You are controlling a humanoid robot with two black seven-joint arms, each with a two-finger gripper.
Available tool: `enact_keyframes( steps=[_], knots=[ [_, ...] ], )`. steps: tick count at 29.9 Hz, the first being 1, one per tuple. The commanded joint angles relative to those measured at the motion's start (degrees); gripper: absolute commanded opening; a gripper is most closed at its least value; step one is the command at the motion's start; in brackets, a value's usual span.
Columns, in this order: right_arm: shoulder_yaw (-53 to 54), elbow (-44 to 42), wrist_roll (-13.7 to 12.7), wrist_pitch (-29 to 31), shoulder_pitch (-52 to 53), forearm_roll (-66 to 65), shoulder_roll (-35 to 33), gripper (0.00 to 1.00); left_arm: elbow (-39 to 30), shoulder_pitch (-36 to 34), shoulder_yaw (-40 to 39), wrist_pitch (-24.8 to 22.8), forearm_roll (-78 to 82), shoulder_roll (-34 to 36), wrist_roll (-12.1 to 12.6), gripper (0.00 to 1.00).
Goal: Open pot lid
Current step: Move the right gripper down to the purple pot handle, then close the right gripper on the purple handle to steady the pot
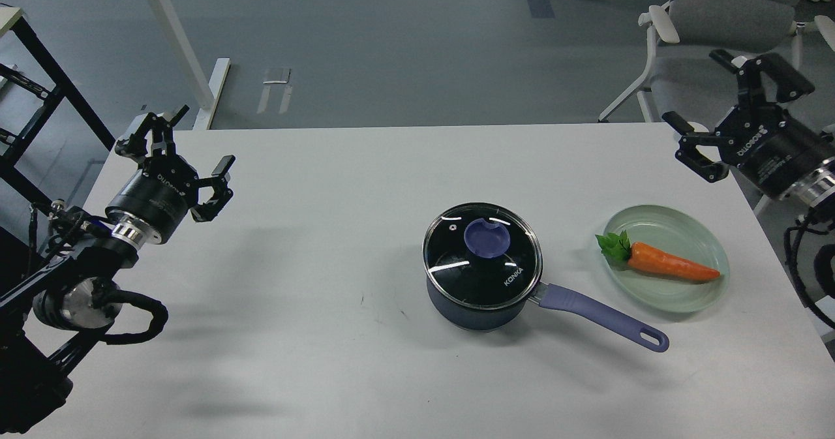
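A dark blue pot stands at the middle of the white table, its long lavender handle pointing to the front right. A glass lid with a lavender knob sits closed on it. My left gripper is open and empty above the table's far left part, well away from the pot. My right gripper is open and empty, raised above the table's far right corner, apart from the pot.
A pale green plate with an orange carrot lies right of the pot. A grey chair stands behind the right corner. A black frame and a white table leg stand at the far left.
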Motion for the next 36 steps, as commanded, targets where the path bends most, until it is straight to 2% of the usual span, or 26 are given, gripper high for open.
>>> enact_keyframes(
  steps=[1,5,11,17,29,36],
  knots=[
    [-0.4,8.6,0.0,-0.6,4.3,-12.0,-6.0,1.0,-0.8,-0.3,-0.1,0.0,0.2,0.3,-2.5,0.99],
    [-0.8,16.2,0.0,-2.2,8.9,-27.9,-10.6,1.0,-1.7,-0.3,0.0,0.3,0.4,0.2,-2.7,0.99],
    [-1.3,22.3,0.0,-1.9,12.8,-54.2,-12.8,1.0,-1.9,-0.3,0.0,0.4,0.4,0.2,-2.7,0.99],
    [-6.2,22.5,0.0,-1.8,12.8,-77.9,-11.8,1.0,-2.8,-0.2,0.0,0.4,0.5,0.3,-2.7,0.99],
    [-15.7,22.5,0.0,-1.9,12.8,-104.0,-8.6,1.0,-4.8,0.6,-0.1,0.6,0.5,0.4,-2.7,0.99],
    [-19.4,22.5,0.0,-2.1,12.8,-107.7,-7.0,1.0,-5.2,0.7,-0.2,0.7,0.5,0.4,-2.7,0.99]
  ],
)
